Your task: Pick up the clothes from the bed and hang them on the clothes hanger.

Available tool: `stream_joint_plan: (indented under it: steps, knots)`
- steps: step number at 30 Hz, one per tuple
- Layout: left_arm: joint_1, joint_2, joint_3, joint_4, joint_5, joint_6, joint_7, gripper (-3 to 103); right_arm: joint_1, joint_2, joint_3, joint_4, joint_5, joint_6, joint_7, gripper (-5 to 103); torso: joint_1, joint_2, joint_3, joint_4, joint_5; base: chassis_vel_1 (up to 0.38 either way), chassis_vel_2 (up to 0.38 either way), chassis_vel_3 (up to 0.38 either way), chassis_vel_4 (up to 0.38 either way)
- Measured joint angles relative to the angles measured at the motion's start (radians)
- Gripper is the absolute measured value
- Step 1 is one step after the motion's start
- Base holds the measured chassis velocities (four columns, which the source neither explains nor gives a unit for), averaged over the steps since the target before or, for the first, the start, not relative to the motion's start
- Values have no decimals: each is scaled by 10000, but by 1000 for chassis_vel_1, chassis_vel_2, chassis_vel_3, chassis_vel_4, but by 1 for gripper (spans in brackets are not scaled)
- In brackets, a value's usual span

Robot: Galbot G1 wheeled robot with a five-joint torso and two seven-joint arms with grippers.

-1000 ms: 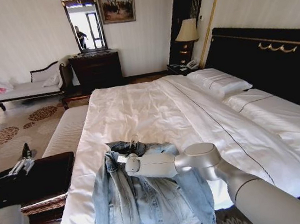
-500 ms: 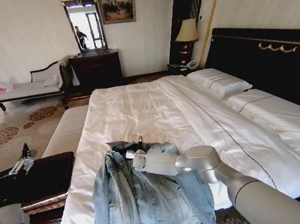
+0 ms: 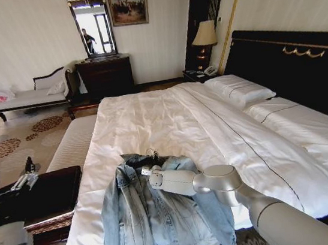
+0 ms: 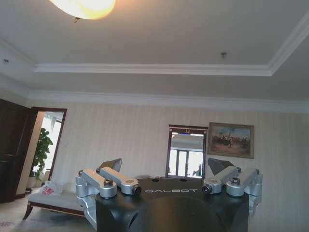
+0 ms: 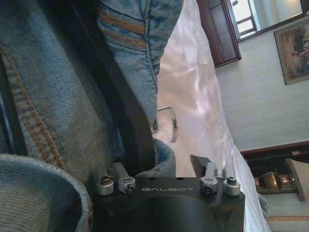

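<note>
Across the near end of the bed (image 3: 170, 121), a light-blue denim jacket (image 3: 159, 220) lies spread flat on the white sheet, collar toward the far side and hem toward the near side edge. The robot's right arm reaches over the jacket from the lower right, and its right gripper (image 3: 152, 160) sits at the collar. From that arm's own camera, the right gripper (image 5: 171, 166) has its fingers apart; one side presses into the denim (image 5: 53, 96) beside the dark bar of the hanger (image 5: 113, 92), and the hanger's thin metal hook (image 5: 169, 121) curls out over the white sheet. Nothing is clearly pinched between the fingers. Off to the left, beside a dark wooden bench (image 3: 40, 196), the left gripper (image 3: 8, 179) is raised with its fingers spread wide, pointing toward the far wall and holding nothing.
</note>
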State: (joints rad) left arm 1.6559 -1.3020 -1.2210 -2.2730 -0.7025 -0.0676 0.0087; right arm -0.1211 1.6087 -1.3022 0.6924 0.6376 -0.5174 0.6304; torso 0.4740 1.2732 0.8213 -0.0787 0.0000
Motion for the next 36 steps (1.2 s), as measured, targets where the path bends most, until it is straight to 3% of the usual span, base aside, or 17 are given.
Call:
stream_joint_plan:
  steps: [1,3,8,10,13,14,20,27,36]
  knots:
    - [-5,0,0,1,0,0,0,100,0,-1,22,0,-29,6,5,69,0,0,0,0,0,0,0,0,0]
    - [-15,-3,4,1,0,0,0,100,42,-7,43,87,-58,6,61,52,0,0,0,-1,-1,0,0,0,0]
    - [-10,-18,1,-21,0,0,-3,100,148,-14,48,419,-58,-25,239,47,1,0,0,-3,-3,0,0,0,0]
    - [2,-30,-9,-52,0,0,-3,100,231,-15,28,754,-47,-62,374,32,3,0,0,-4,-3,0,0,0,0]
    - [15,-41,-24,-95,-2,0,-3,100,346,-16,17,1220,21,-99,557,28,3,-1,0,-3,-3,0,0,0,0]
    - [27,-51,-29,-121,-2,1,-3,100,413,-15,14,1493,68,-103,652,22,3,0,0,-3,-3,0,0,0,0]
    - [63,-75,-32,-205,-1,17,-4,100,689,-70,43,2423,-147,-82,840,21,2,0,0,-1,-3,0,0,0,0]
    - [98,-36,-37,-337,8,67,-16,100,1174,-949,358,3627,-984,-92,1361,21,2,0,0,-3,-1,0,0,0,0]
    - [1,83,-37,-445,22,238,-91,100,1658,-1468,1522,4315,-2288,-63,1908,21,2,-1,0,0,0,0,0,0,0]
